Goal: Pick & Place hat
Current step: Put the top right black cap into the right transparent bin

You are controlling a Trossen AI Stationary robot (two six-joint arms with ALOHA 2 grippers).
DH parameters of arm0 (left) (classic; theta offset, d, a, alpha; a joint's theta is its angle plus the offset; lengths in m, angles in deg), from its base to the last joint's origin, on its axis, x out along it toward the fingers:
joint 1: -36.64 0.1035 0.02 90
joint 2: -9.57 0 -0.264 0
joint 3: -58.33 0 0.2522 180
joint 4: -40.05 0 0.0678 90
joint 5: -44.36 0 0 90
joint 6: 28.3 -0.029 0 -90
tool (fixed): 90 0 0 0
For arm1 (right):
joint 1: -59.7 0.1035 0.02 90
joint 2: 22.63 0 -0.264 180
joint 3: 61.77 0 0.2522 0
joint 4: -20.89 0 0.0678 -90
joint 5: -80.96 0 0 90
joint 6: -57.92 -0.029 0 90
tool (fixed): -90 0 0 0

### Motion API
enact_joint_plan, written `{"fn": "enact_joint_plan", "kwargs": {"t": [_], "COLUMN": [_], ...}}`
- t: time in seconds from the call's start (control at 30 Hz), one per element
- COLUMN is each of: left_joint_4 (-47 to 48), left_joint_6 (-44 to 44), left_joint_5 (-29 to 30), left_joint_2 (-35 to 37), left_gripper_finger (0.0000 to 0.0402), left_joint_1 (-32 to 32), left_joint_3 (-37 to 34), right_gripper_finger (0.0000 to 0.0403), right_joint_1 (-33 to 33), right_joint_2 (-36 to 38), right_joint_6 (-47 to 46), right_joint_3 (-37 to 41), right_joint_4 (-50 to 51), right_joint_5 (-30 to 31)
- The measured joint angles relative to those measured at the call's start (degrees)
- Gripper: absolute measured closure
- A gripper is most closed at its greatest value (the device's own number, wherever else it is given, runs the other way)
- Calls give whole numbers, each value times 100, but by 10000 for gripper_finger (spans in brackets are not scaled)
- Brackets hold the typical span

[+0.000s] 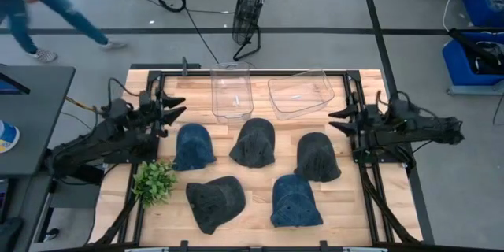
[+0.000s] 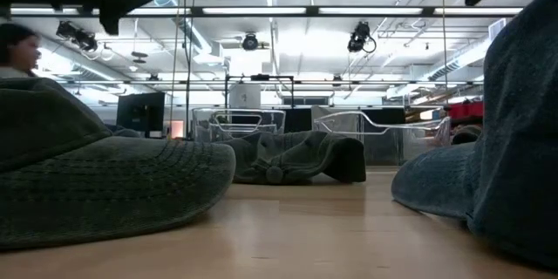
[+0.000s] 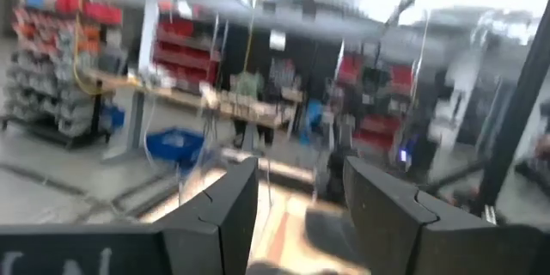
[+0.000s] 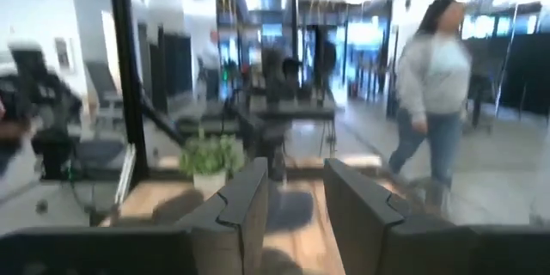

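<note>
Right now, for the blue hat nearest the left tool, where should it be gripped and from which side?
Probably the crown of the blue hat, taken from straight above by the open left tool. The hat lies flat on the table with its dome up, apart from its neighbours, so the soft cloth at the top is the easiest pinch; its brim lies low against the wood.

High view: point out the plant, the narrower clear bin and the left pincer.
plant [image 1: 154, 181], high view, middle of its green leaves.
narrower clear bin [image 1: 231, 91], high view, its clear floor.
left pincer [image 1: 175, 106], high view, midway between its open fingertips.
</note>
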Motion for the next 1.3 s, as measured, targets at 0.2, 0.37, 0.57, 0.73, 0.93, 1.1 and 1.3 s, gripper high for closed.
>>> {"fn": "enact_joint_plan", "kwargs": {"t": [0.2, 0.37, 0.57, 0.73, 0.93, 1.1, 1.3], "left_joint_4": [651, 681, 753, 637, 567, 563, 568], "left_joint_6": [-513, -763, -768, -909, -1009, -989, -974], "left_joint_5": [-22, -37, -32, -17, 93, 96, 96], "left_joint_2": [-1122, -1580, -2001, -2308, -2551, -2576, -2569], "left_gripper_finger": [225, 225, 225, 225, 225, 225, 225], "left_joint_1": [-147, -221, -221, -221, -219, -219, -219], "left_joint_3": [1097, 1325, 1279, 1280, 1280, 1280, 1280], "right_gripper_finger": [280, 280, 280, 280, 272, 250, 237], "right_joint_1": [151, 333, 647, 951, 1026, 1026, 1026], "right_joint_2": [-1730, -2854, -3818, -4529, -5331, -5853, -6298], "right_joint_6": [-248, -991, -1975, -2547, -2567, -2567, -2582], "right_joint_3": [-1035, -2008, -2418, -2234, -2081, -1968, -1900], "right_joint_4": [1516, 3378, 4779, 4811, 4805, 4796, 4576], "right_joint_5": [-68, 30, -562, -613, -564, -564, -254]}}
